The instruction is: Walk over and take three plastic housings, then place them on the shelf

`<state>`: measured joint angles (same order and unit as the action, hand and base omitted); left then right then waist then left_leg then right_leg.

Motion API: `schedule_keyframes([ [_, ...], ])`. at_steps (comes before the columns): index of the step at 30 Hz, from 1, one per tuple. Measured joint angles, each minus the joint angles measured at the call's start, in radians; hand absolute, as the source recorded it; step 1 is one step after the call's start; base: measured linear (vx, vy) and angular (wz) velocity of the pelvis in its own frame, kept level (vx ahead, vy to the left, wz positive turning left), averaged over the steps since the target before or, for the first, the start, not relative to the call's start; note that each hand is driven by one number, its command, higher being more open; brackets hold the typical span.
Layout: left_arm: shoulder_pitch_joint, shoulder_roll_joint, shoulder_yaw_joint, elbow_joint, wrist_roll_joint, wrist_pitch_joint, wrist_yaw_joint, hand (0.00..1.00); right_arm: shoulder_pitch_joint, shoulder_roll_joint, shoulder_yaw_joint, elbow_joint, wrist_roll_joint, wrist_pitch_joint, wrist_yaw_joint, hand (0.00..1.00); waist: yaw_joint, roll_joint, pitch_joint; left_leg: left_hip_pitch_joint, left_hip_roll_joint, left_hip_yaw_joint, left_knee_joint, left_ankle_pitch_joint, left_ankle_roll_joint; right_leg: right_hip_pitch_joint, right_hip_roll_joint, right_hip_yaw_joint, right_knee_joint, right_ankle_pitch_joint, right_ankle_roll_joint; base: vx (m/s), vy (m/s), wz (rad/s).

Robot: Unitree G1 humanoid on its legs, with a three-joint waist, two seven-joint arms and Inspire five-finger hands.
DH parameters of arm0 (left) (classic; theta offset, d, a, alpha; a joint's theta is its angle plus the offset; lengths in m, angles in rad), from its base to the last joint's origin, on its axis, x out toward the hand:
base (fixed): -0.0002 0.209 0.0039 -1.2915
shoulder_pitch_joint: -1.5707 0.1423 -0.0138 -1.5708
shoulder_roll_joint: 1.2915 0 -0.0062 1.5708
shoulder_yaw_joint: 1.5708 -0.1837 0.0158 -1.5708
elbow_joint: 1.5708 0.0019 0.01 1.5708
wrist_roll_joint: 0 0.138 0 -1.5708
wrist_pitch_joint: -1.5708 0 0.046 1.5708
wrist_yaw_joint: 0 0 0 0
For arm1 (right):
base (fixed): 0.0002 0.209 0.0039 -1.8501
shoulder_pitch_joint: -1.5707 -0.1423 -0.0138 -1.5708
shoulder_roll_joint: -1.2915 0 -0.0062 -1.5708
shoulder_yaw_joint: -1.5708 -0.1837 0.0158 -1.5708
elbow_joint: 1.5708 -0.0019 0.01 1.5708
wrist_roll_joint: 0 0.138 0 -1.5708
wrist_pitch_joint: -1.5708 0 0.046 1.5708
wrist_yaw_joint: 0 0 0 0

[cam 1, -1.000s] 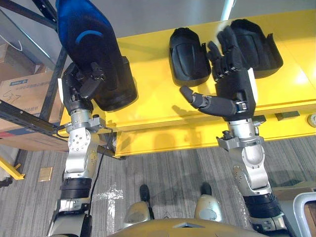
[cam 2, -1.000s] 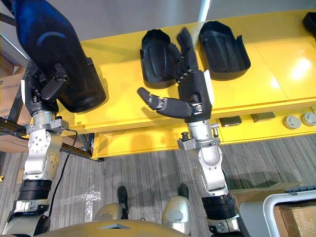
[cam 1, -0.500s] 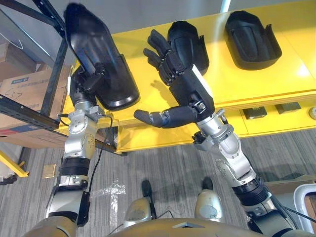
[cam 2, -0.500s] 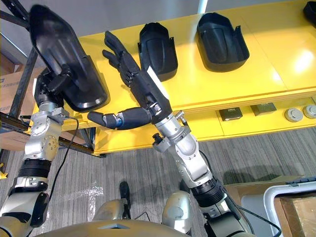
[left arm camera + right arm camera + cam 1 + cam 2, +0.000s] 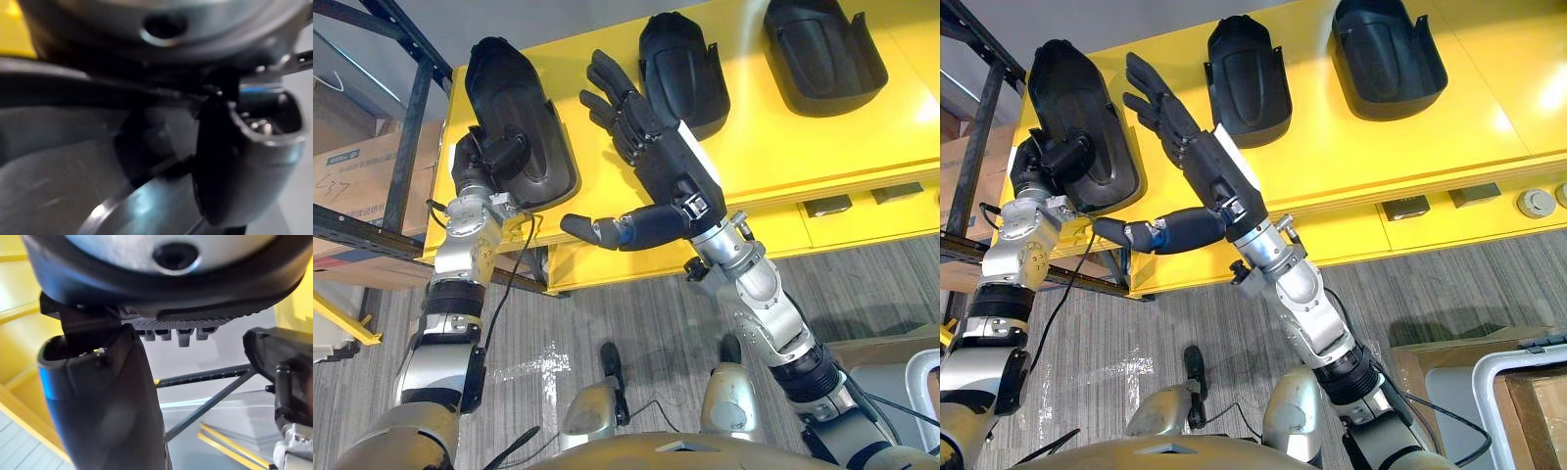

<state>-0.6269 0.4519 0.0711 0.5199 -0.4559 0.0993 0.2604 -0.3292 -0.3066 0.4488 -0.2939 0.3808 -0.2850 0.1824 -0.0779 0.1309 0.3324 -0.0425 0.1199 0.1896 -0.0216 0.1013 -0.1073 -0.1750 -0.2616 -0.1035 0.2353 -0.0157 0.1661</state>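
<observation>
The placing step is judged in hand: one plastic housing [image 5: 519, 117] is clasped by the curled left robot hand [image 5: 492, 157] at the yellow tabletop's [image 5: 754, 147] left end. The right robot hand [image 5: 656, 171] is spread flat just beside it. A release of the clasped housing is called for next; the third housing [image 5: 822, 54] lies further right.
</observation>
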Motion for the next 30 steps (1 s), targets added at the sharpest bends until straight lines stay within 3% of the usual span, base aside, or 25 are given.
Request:
schedule_keyframes([
  [3, -0.017, 0.001, -0.001, 0.002, 0.001, 0.013, 0.036, 0.00, 0.002, 0.006, 0.034, -0.044, 0.000, 0.003, -0.002, 1.00, -0.006, -0.006, 0.004, 0.000, 0.000, 0.020, 0.000, 0.000, 0.000, -0.015, 0.000, 0.015, 0.006, -0.004, -0.007, -0.04, -0.002, -0.13],
  [4, -0.028, 0.001, -0.008, 0.008, 0.008, 0.016, 0.044, 1.00, 0.009, 0.007, 0.036, -0.056, 0.000, 0.003, -0.002, 1.00, -0.004, -0.008, 0.005, -0.001, -0.001, 0.023, 0.000, 0.000, 0.000, -0.018, 0.000, 0.019, 0.007, -0.003, -0.005, -0.04, -0.005, -0.10],
  [9, -0.073, 0.011, -0.038, 0.023, 0.040, 0.040, 0.062, 1.00, 0.047, 0.011, 0.035, -0.074, -0.002, 0.002, -0.020, 1.00, -0.006, -0.015, 0.010, -0.005, -0.001, 0.032, 0.001, 0.000, 0.000, -0.027, 0.000, 0.025, 0.009, 0.000, -0.002, -0.02, -0.007, -0.03],
  [16, -0.129, 0.017, -0.093, 0.023, 0.156, 0.068, 0.159, 1.00, 0.056, 0.014, 0.035, -0.074, -0.002, 0.003, -0.051, 1.00, -0.010, -0.025, 0.017, -0.022, -0.001, 0.040, 0.000, 0.002, -0.003, -0.053, 0.001, 0.035, 0.019, 0.006, 0.006, 0.00, -0.003, 0.00],
  [22, -0.176, 0.017, -0.104, 0.022, 0.236, 0.125, 0.187, 1.00, 0.105, 0.037, 0.035, -0.074, 0.000, 0.003, -0.062, 1.00, -0.016, -0.029, 0.019, -0.021, -0.001, 0.050, -0.002, 0.001, -0.004, -0.056, 0.002, 0.039, 0.019, 0.006, 0.006, 0.01, -0.005, 0.00],
  [30, -0.216, 0.020, -0.116, 0.021, 0.312, 0.123, 0.199, 1.00, 0.146, 0.037, 0.043, -0.074, 0.022, 0.002, -0.062, 1.00, -0.018, -0.030, 0.020, -0.020, 0.000, 0.063, -0.002, -0.001, -0.007, -0.060, 0.004, 0.051, 0.019, 0.009, 0.006, 0.00, -0.007, -0.03],
])
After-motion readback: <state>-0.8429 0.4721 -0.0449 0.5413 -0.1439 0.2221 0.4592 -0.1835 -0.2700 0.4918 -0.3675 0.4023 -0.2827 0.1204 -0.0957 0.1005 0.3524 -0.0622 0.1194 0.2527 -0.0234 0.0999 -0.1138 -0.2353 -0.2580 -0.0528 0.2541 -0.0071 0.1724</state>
